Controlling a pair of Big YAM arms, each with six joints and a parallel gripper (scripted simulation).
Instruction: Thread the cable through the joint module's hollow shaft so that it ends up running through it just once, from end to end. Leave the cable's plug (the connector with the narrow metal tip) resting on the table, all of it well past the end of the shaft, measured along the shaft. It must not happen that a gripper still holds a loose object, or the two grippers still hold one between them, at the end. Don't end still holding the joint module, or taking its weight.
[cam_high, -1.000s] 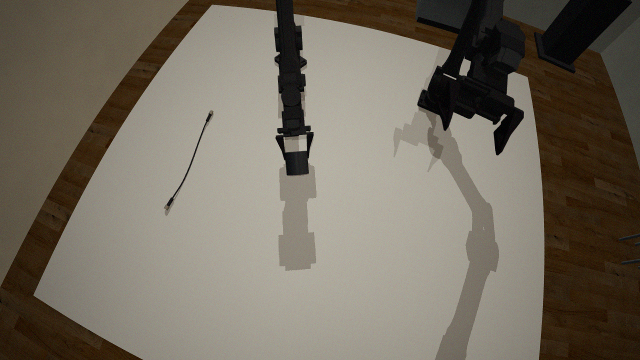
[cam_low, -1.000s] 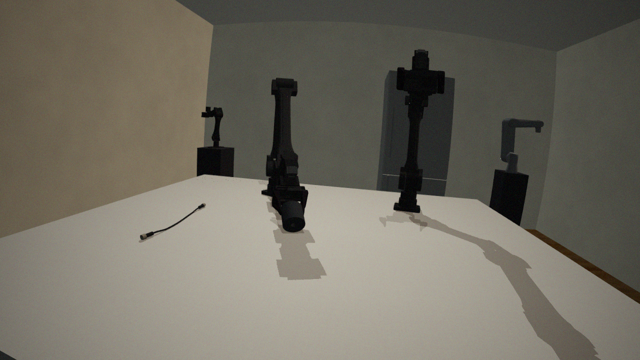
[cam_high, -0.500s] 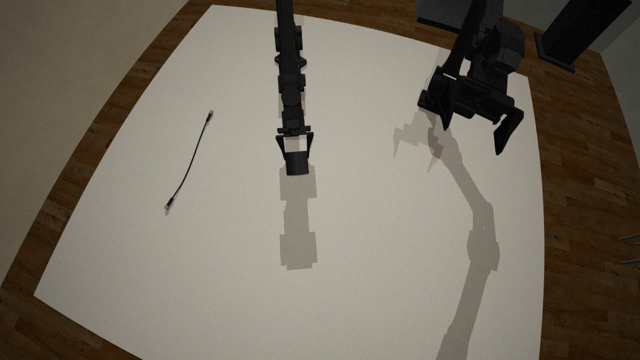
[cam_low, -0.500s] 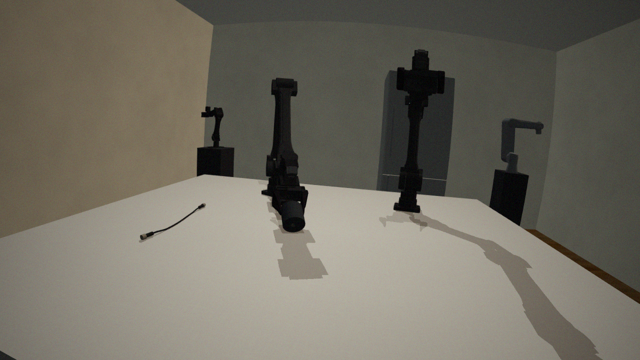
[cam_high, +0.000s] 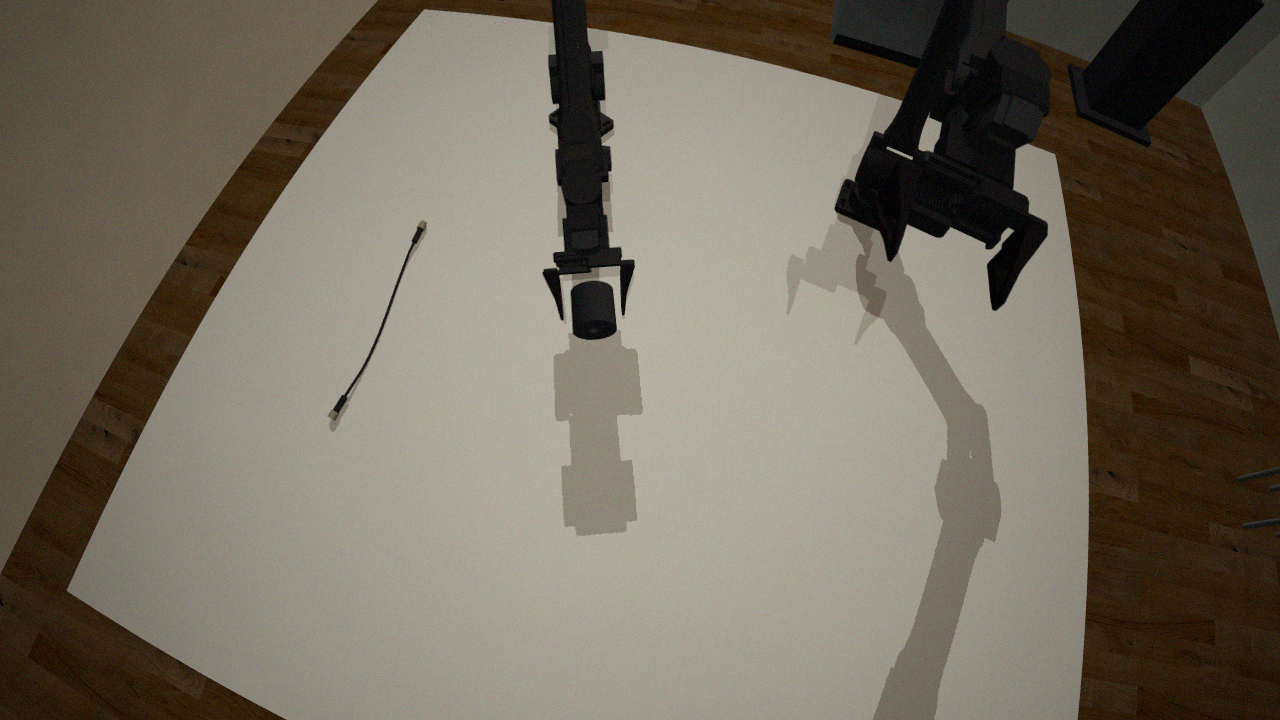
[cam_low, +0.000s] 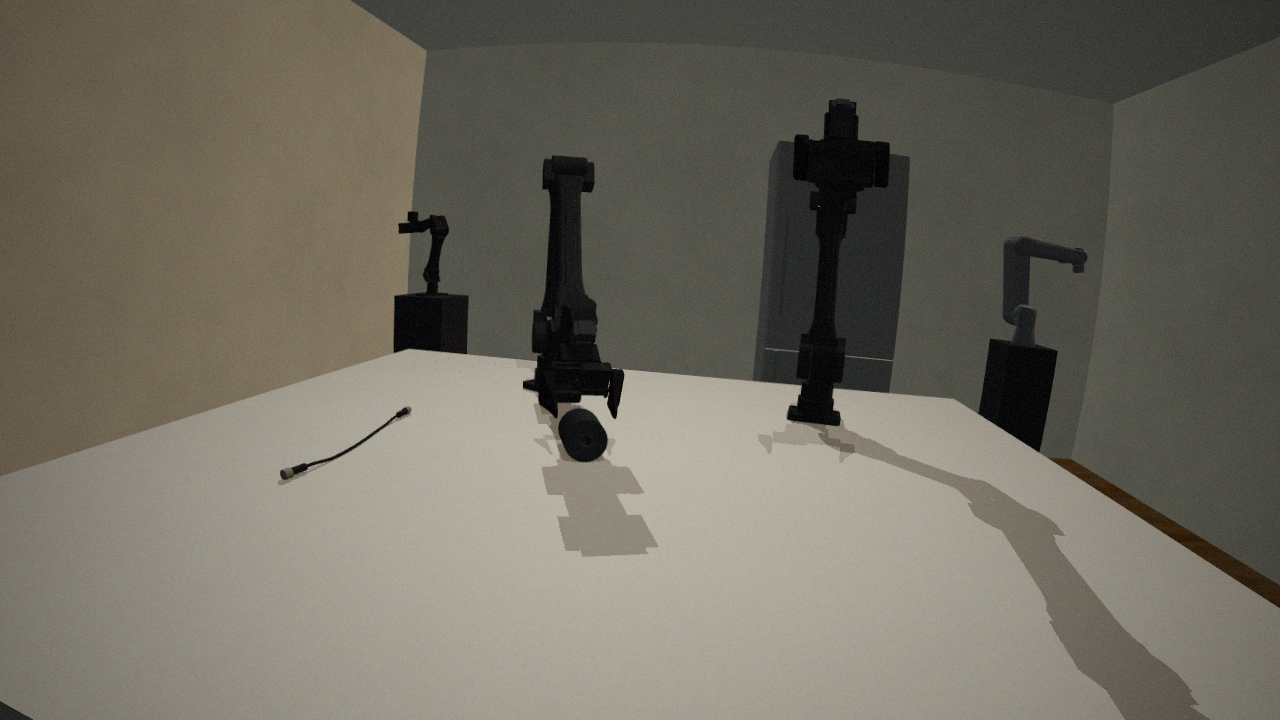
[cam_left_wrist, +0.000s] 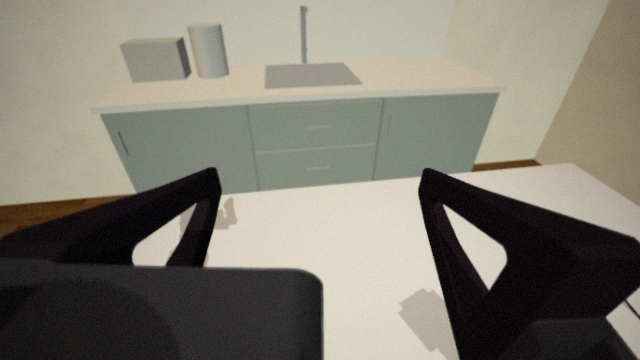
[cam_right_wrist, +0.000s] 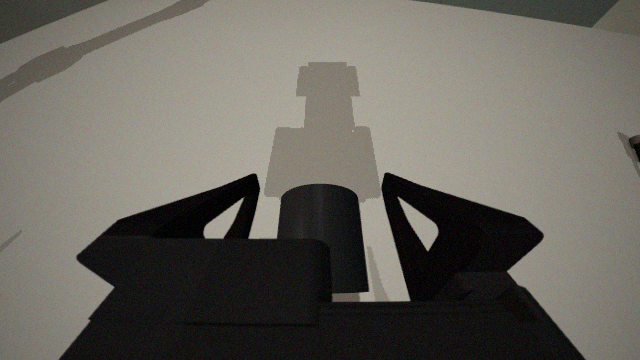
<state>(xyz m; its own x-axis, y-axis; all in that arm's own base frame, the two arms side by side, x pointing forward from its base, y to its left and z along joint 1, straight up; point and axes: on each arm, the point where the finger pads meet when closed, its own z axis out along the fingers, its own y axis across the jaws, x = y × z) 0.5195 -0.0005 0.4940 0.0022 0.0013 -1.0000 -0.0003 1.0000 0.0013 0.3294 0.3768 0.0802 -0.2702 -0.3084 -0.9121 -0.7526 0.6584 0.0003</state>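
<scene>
Standing over the pale table (cam_high: 716, 582) (cam_low: 402, 582) (cam_left_wrist: 320, 225) (cam_right_wrist: 150, 125), I spread my right gripper (cam_high: 592, 315) (cam_low: 584, 416) (cam_right_wrist: 320, 180) around the joint module (cam_high: 593, 308) (cam_low: 582, 435) (cam_right_wrist: 320, 215); my left gripper (cam_high: 944, 284) (cam_low: 841, 162) (cam_left_wrist: 319, 179) gapes, facing green cabinets (cam_left_wrist: 315, 140); the cable (cam_high: 385, 317) (cam_low: 358, 444) (cam_left_wrist: 632, 309) (cam_right_wrist: 636, 145) lies apart.

the table (cam_high: 716, 537) (cam_low: 447, 582) (cam_left_wrist: 320, 230) (cam_right_wrist: 150, 125) is plain off-white; the joint module (cam_high: 593, 310) (cam_low: 582, 435) (cam_right_wrist: 320, 220) is dark blue-grey; the cable (cam_high: 384, 322) (cam_low: 349, 447) is black.
</scene>
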